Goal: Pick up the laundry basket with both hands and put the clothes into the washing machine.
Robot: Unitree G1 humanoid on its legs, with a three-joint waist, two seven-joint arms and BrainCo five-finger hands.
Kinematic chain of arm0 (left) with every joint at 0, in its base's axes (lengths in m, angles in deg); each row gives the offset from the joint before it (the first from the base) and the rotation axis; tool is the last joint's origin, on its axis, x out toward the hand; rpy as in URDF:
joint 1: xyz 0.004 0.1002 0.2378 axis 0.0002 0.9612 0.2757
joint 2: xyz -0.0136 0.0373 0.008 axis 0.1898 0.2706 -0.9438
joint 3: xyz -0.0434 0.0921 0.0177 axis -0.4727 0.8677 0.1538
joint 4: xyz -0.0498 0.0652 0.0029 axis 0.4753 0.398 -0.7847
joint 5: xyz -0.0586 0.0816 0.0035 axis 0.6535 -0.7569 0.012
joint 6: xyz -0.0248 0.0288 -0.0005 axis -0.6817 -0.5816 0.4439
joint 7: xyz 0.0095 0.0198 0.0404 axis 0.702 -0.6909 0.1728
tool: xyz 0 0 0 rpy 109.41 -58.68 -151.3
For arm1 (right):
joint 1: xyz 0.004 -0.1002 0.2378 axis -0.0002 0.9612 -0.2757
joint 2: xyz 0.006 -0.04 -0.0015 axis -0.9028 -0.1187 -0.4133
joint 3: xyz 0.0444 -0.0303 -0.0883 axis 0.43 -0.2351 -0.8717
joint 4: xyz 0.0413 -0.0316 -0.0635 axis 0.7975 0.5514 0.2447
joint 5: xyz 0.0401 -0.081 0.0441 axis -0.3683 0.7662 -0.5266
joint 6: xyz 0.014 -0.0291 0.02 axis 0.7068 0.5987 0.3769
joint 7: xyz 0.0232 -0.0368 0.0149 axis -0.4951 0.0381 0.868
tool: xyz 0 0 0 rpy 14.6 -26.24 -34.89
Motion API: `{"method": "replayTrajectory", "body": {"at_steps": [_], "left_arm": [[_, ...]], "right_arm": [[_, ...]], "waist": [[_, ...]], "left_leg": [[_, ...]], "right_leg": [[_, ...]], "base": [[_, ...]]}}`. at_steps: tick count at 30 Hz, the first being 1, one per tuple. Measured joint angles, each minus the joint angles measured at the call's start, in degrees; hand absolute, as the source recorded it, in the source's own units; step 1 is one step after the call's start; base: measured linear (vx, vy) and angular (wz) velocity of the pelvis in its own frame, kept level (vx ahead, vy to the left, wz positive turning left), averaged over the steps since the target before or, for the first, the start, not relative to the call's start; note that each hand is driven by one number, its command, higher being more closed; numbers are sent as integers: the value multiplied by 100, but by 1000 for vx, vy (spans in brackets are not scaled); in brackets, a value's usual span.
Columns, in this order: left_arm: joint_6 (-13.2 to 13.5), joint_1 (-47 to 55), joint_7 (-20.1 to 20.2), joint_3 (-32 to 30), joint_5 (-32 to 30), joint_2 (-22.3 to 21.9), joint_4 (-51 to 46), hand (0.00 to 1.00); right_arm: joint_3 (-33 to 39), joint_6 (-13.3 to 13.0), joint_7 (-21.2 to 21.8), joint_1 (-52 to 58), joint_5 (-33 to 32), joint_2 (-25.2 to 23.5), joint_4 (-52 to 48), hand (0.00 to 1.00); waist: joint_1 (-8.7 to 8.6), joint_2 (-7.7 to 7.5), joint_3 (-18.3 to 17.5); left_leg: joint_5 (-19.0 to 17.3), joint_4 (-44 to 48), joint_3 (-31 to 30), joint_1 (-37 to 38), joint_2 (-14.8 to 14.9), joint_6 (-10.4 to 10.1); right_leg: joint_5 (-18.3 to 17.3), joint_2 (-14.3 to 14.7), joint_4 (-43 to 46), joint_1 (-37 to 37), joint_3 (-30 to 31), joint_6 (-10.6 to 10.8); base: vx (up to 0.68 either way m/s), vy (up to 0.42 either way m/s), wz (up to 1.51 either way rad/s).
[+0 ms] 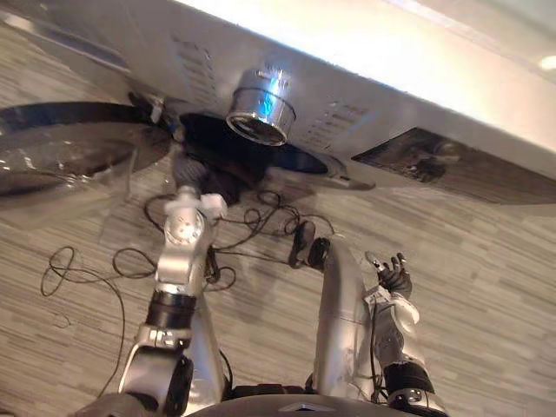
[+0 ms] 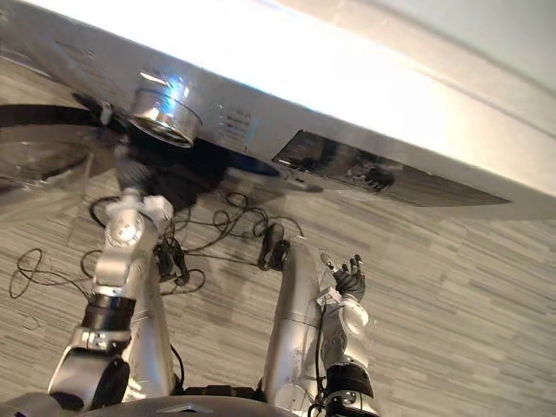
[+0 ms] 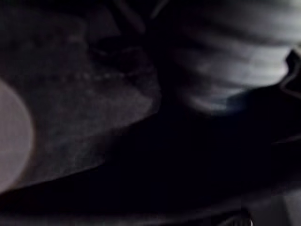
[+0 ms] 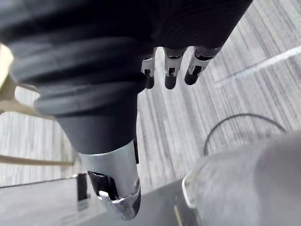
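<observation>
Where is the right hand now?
Left eye view: the right hand hovers over the grey striped floor, right of the washing machine's dark round opening.

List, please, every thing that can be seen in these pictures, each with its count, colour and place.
washing machine: one, silver-white, across the top of both eye views, seen from above
knob: one, shiny chrome, on the machine's front above the opening
panel: one, dark, on the machine's front towards the robot's right
door: one, clear glass with a dark rim, swung open on the robot's left
drum opening: one, dark, below the knob
floor: grey wood pattern, under everything
left hand: one, dark cover, reaching into the drum opening, fingers hidden
right hand: one, silver and dark, hanging low on the robot's right, fingers relaxed, holding nothing
</observation>
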Motion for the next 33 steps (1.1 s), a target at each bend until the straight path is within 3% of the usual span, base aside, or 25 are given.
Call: {"method": "replayTrajectory", "body": {"at_steps": [2,7,12,15,18,20,21,27,33], "left_arm": [[45,-334,-277,-212,0,158,3,100],[118,-1034,-443,-335,84,572,614,100],[397,-1404,-455,-293,550,934,858,100],[561,-1804,-443,-150,1243,1135,1226,100],[352,-2828,-152,268,1999,1676,1833,100],[325,-3339,-18,507,2033,1874,1848,100],[315,-3689,84,686,2031,1911,1911,100],[252,-5108,426,1412,1991,1898,2510,100],[341,-5947,554,1469,2892,2139,3576,100]], "right_arm": [[110,-57,-21,5,-138,-56,-140,0],[130,-147,-9,6,-237,-59,-181,0],[108,-141,37,14,-256,-68,-178,0],[66,-140,80,14,-362,-69,-172,0],[26,-135,211,13,-364,-82,-177,0],[35,-117,215,37,-387,-108,-160,0],[37,-114,219,116,-388,-121,-165,0],[29,-111,450,147,-402,-204,-181,0],[31,-109,449,150,-445,-203,-169,0]], "waist": [[-61,-44,41],[-129,-161,149],[-175,-215,185],[-175,-252,204],[-291,-359,259],[-394,-412,304],[-455,-424,312],[-620,-422,315],[-672,-424,316]], "left_leg": [[-8,188,-60,-412,29,14],[-37,410,-89,-824,110,31],[-50,542,3,-1100,272,39],[-54,564,3,-1200,332,23],[-36,490,20,-1306,363,-11],[8,390,65,-1356,368,24],[29,393,135,-1353,365,69],[-25,465,263,-1214,382,153],[-152,539,477,-1113,646,162]], "right_leg": [[11,5,146,-379,9,-17],[69,83,253,-788,60,-68],[226,235,225,-1139,167,-83],[331,309,147,-1230,178,-60],[540,387,-140,-1307,184,-63],[583,384,-321,-1343,146,-75],[744,360,-370,-1366,169,-84],[807,403,-319,-1365,298,-72],[990,699,-576,-1375,473,23]], "base": [[-74,-35,-5],[-77,-11,-13],[-88,9,-22],[-118,15,-15],[-112,42,-23],[-92,80,-29],[-51,66,-17],[-4,38,-9],[-70,48,-32]]}}
